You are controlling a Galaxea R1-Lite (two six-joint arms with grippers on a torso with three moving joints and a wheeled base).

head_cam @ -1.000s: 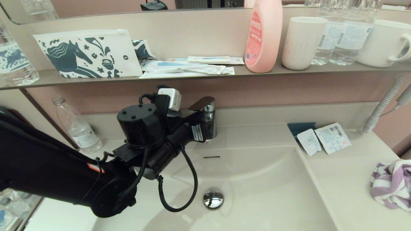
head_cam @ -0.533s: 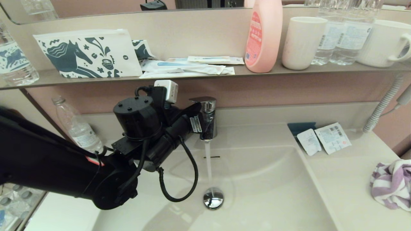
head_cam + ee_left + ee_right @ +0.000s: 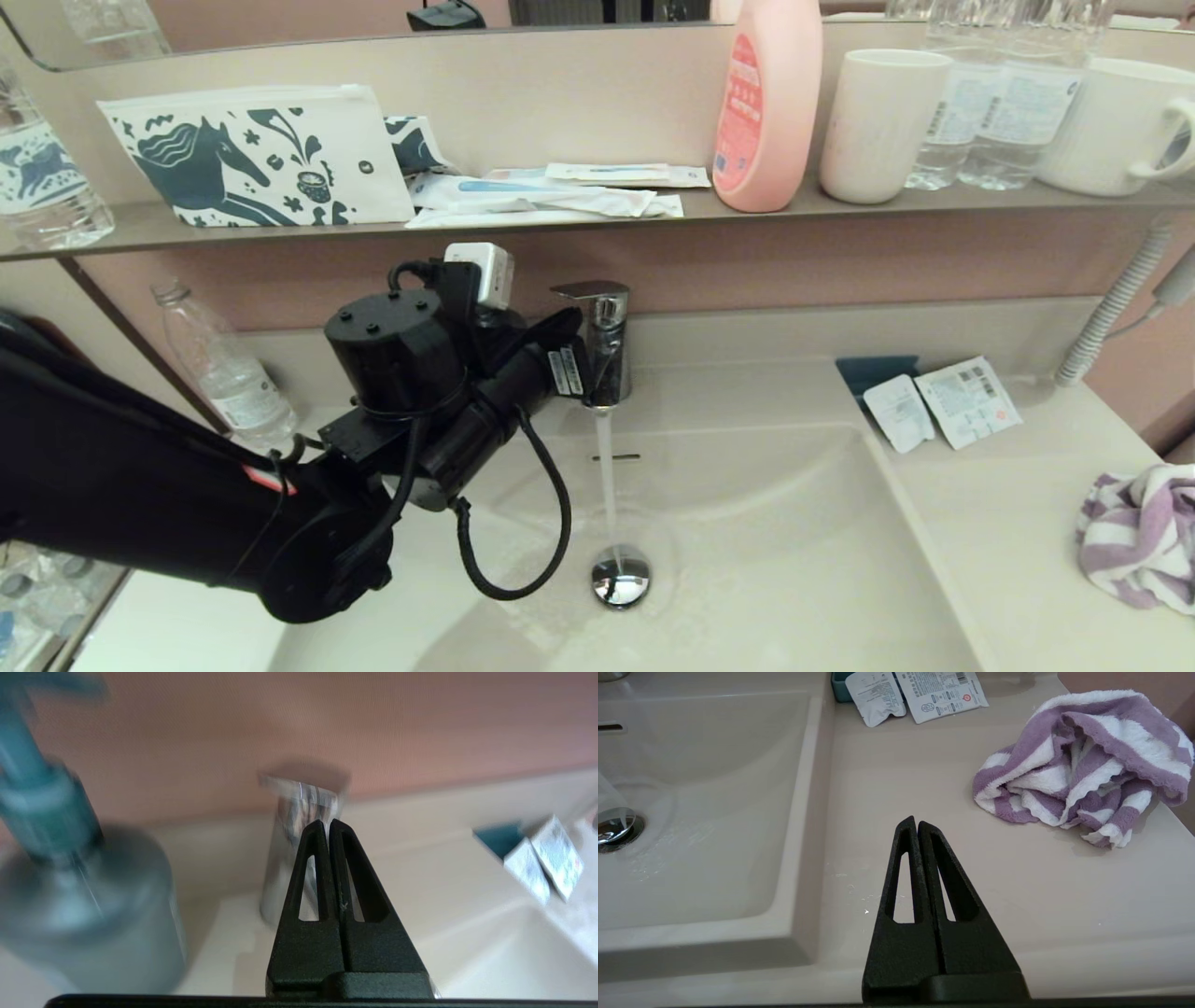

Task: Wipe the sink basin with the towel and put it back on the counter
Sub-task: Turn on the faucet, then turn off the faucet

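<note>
Water runs from the tap (image 3: 597, 341) into the basin (image 3: 775, 523), the stream landing on the drain plug (image 3: 620, 577). The counter (image 3: 1008, 532) spreads right of the tap. My left gripper (image 3: 329, 826) sits right at the tap, just under its lever, fingers pressed together and holding nothing. My right gripper (image 3: 917, 823) hovers over the counter right of the tap, also closed and empty. The towel (image 3: 1083, 765) lies crumpled on the counter, far right of the tap.
</note>
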